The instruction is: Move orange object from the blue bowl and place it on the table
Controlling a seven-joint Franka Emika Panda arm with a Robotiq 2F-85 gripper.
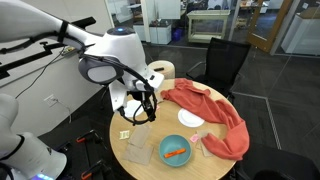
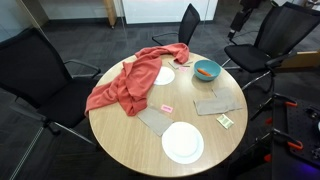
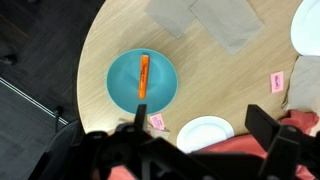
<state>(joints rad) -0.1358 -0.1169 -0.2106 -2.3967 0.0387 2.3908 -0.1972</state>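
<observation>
Nearest, toward the table's (image 3: 200, 90) front edge in an exterior view: small orange object (image 1: 177, 153), lying flat in the middle of the blue bowl (image 1: 165, 148). Probably light, stiff and smooth, so apt to roll or slip on the curved floor; best pinched across its narrow middle, jaws square to its length. Farther back, above the table and well clear of the bowl: gripper (image 1: 141, 117), fingers (image 3: 265, 128) spread wide, holding nothing, touching nothing.

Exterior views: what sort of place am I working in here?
Likely an office meeting area: black office chairs ring the round light-wood table, with dark grey carpet underfoot and glass-walled rooms behind.
</observation>
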